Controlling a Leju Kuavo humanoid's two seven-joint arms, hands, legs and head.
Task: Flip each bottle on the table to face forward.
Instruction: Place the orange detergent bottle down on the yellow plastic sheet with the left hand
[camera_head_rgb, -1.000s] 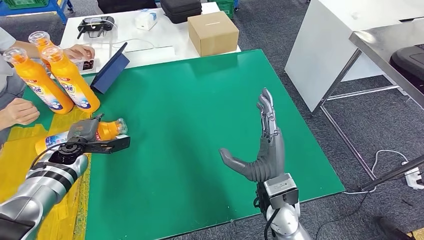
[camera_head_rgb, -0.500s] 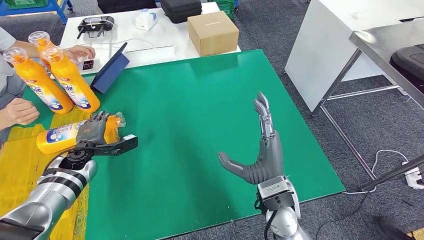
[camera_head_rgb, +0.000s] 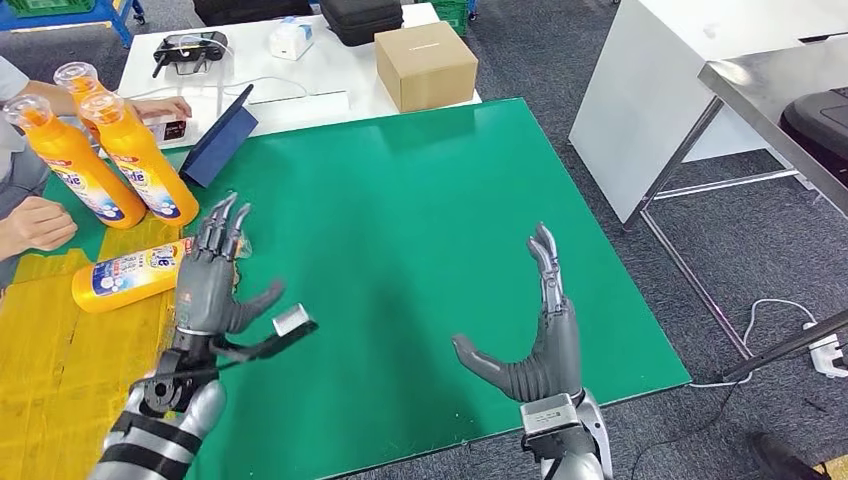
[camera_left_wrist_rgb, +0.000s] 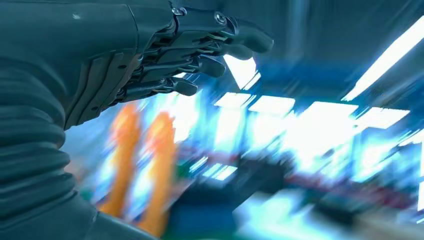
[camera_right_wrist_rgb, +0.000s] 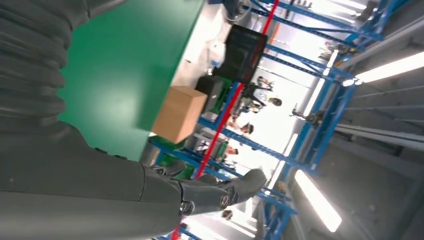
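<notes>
Lying bottle (camera_head_rgb: 128, 274) — orange, white-and-blue label turned up, on its side on the yellow sheet (camera_head_rgb: 60, 380) at the left edge of the counter (camera_head_rgb: 400, 220); its cap end points toward the green surface and is hidden behind the left robot hand.

Standing bottles — two orange bottles upright side by side beyond the lying one, the nearer bottle (camera_head_rgb: 140, 158) just right of the farther bottle (camera_head_rgb: 70, 165); a third clear cap (camera_head_rgb: 76, 74) shows behind them. In the left wrist view they appear as two blurred orange upright shapes (camera_left_wrist_rgb: 145, 170).

Left robot hand (camera_head_rgb: 212, 280) — raised above the counter just right of the lying bottle, fingers spread and pointing away from the robot, thumb out toward the green surface; it holds nothing and is apart from the bottle's body, though its palm and finger bases overlap the cap end in the head view. The left wrist view shows the same hand (camera_left_wrist_rgb: 150, 55) with its fingers lightly bent and nothing in them.

Right robot hand (camera_head_rgb: 535, 345) — over the near right part of the green counter, well apart from all bottles, fingers straight and upright, thumb out to the left — empty.

Person's hand (camera_head_rgb: 38, 222) — resting at the counter's left edge, near the bottom of the standing bottles.

Adjacent white table (camera_head_rgb: 330, 70) — carries a cardboard box (camera_head_rgb: 425, 66), a dark tablet (camera_head_rgb: 220, 137) propped at its edge, and a black case (camera_head_rgb: 362, 20).
</notes>
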